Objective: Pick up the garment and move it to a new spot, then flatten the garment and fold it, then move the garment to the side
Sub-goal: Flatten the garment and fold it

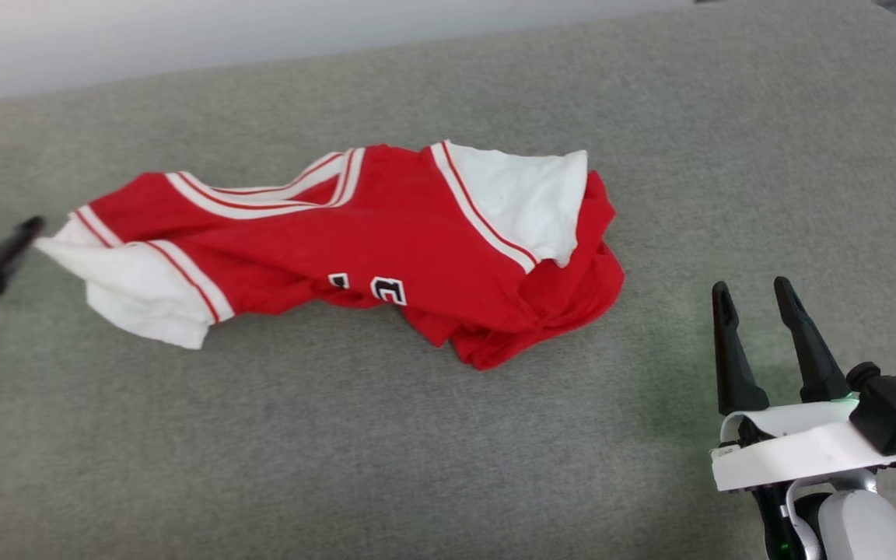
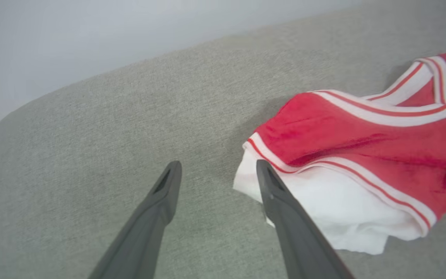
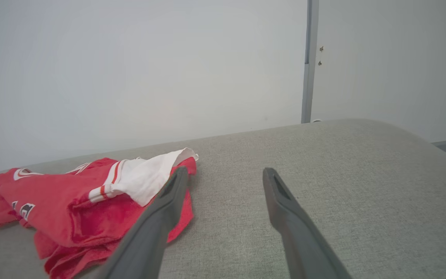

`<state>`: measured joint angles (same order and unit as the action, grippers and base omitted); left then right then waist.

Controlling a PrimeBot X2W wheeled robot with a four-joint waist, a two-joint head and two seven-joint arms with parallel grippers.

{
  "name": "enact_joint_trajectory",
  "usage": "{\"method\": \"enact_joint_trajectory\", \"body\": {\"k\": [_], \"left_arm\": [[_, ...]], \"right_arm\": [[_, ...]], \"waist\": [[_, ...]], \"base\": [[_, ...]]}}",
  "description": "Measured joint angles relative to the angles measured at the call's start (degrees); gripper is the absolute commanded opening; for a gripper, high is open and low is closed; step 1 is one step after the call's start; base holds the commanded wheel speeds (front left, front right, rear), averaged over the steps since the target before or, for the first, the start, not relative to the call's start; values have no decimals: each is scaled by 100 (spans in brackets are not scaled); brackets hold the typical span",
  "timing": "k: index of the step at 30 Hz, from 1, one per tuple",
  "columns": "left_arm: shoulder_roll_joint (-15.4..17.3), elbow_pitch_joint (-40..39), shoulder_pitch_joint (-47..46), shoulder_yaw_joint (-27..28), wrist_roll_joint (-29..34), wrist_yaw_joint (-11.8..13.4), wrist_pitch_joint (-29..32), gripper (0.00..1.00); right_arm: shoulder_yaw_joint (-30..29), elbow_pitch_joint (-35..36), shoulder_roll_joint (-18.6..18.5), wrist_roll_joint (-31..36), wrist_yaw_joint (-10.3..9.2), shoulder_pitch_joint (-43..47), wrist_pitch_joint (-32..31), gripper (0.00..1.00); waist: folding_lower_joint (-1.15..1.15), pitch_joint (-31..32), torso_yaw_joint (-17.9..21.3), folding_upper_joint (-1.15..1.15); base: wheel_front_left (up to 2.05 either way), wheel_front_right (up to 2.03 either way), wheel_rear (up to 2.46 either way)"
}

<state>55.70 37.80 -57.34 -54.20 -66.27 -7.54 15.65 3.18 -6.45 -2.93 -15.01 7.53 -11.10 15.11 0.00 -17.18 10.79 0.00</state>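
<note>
Head above, wrists low; shared garment [image 1: 417, 241]

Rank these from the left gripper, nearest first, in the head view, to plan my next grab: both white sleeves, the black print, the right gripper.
1. Left white sleeve, beside the left gripper.
2. Black print, middle of the garment.
3. Right white sleeve, far end.
4. Right gripper, lower right.

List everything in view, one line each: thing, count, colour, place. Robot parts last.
garment: one, red with white sleeves and striped trim, crumpled at mid-surface.
cushioned surface: one, grey fabric, under the garment.
wall: one, pale, behind the surface.
upright strip: one, grey, on the wall.
left pincer: one, dark fingers, open, at the white sleeve's edge.
right pincer: one, dark fingers, open, lower right, apart from the garment.
</note>
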Motion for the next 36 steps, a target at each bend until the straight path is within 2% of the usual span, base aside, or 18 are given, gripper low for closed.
{"method": "enact_joint_trajectory", "body": {"k": [6,9,13,16,18,22,27,32,36], "left_arm": [[-269,-304,602,89,-131,11,-1116,100],[-474,-502,982,177,-174,170,-1789,100],[-582,-745,1630,314,-188,434,-2761,100],[-781,-1001,2094,744,-252,658,-3049,100],[-890,-1283,2398,1310,74,791,-3063,100],[-1350,-1925,3277,2687,915,875,-3077,100],[-1782,-2655,4189,3752,2076,626,-3078,100],[-2234,-3032,4513,4430,2587,253,-3078,100],[-2455,-2964,4532,4680,2782,78,-3080,100]], "right_arm": [[-55,-175,0,204,0,-43,0,100],[-65,-257,1,293,0,-86,0,100],[-31,-377,0,465,0,-150,0,100],[52,-486,-2,738,0,-307,-93,100],[92,-494,0,912,0,-525,-318,100],[207,-516,-122,1085,0,-1042,-1062,100],[431,-672,-639,714,0,-2111,-2491,100],[690,-1009,-1222,188,1,-3228,-4007,100],[1155,-1254,-1646,-347,1,-3919,-4945,100]], "waist": [[0,176,-267,0],[0,256,-405,0],[0,335,-582,0],[0,348,-717,0],[0,331,-805,0],[0,255,-975,0],[0,48,-1164,0],[0,-253,-1384,0],[0,-541,-1593,0]], "base": [[0,0,0],[0,0,0],[0,0,0],[0,0,0],[0,0,0],[0,0,0],[0,0,0],[0,0,0],[0,0,0]]}}
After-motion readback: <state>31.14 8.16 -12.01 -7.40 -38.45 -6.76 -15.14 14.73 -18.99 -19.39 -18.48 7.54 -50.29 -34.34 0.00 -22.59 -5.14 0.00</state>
